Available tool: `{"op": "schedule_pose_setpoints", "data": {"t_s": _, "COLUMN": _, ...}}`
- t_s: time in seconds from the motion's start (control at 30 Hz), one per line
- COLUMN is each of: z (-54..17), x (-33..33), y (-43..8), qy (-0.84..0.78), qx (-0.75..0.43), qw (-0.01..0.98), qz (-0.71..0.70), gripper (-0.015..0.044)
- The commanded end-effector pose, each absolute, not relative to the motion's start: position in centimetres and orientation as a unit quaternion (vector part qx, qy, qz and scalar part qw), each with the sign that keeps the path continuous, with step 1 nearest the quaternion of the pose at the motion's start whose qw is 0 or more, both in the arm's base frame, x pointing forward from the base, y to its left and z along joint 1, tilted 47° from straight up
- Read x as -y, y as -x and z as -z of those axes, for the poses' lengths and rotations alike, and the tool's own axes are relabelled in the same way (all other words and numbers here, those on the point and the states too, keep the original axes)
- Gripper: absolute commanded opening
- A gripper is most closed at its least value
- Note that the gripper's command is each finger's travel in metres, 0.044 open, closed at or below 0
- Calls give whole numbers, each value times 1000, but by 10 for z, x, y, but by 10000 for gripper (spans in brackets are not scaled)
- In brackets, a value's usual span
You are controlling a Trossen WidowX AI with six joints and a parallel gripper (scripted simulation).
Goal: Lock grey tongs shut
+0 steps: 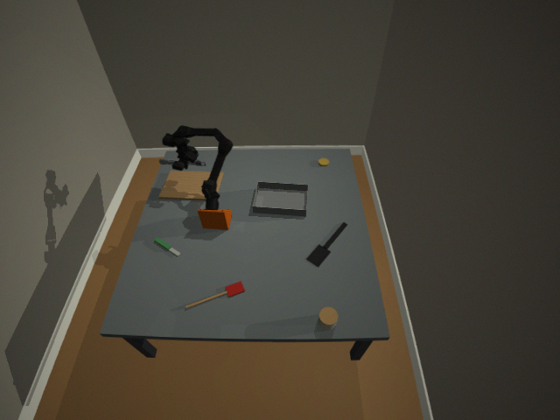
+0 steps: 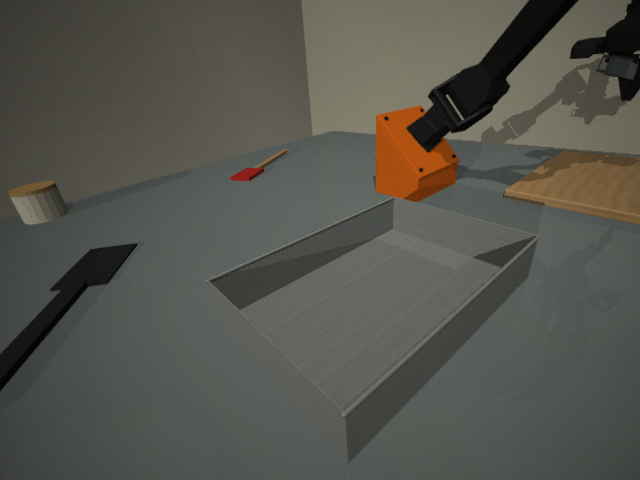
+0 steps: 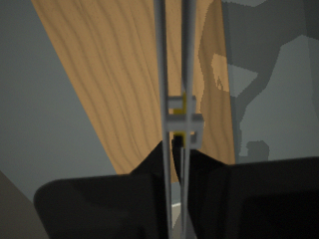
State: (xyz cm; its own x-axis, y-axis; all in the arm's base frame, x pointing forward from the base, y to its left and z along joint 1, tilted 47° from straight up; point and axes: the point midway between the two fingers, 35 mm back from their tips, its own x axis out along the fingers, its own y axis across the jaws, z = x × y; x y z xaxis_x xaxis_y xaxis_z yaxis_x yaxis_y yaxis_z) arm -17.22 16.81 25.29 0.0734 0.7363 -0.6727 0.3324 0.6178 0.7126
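Grey tongs (image 1: 197, 164) (image 2: 618, 67) (image 3: 188, 65): one pair, arms nearly together, gripped in the black claw (image 1: 178, 164) (image 3: 169, 145), held above the table, near the wooden board (image 1: 184, 184) (image 2: 584, 180) (image 3: 115, 75). Roasting tin (image 1: 279, 211) (image 2: 444, 330): one, well apart from the tongs.

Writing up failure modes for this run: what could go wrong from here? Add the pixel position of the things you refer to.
1. The tongs (image 1: 199, 164) (image 3: 160, 60) are in the air, squeezed in the gripper (image 1: 184, 166) (image 3: 169, 145); if the lock hasn't caught, they may spring open on release.
2. In the top view they show past the far edge of the wooden board (image 1: 180, 183) (image 2: 578, 180) (image 3: 115, 90); lowering there could miss it or leave them tipped over its edge.
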Motion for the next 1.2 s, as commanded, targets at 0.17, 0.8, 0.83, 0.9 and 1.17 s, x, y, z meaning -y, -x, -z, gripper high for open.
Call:
{"op": "schedule_pose_setpoints", "data": {"t_s": 0.17, "z": -261, "x": -167, "y": 175, "qy": -413, "qx": -654, "qw": 608, "qz": -179, "gripper": -150}}
{"op": "schedule_pose_setpoints", "data": {"t_s": 0.8, "z": -245, "x": -184, "y": 177, "qy": -416, "qx": -650, "qw": 614, "qz": -166, "gripper": -150}}
{"op": "schedule_pose_setpoints", "data": {"t_s": 0.83, "z": -244, "x": -185, "y": 177, "qy": -416, "qx": -649, "qw": 614, "qz": -166, "gripper": -150}}
{"op": "schedule_pose_setpoints", "data": {"t_s": 0.9, "z": -242, "x": -188, "y": 177, "qy": -417, "qx": -649, "qw": 615, "qz": -164, "gripper": -150}}
{"op": "schedule_pose_setpoints", "data": {"t_s": 1.17, "z": -233, "x": -197, "y": 176, "qy": -418, "qx": -647, "qw": 617, "qz": -158, "gripper": -150}}
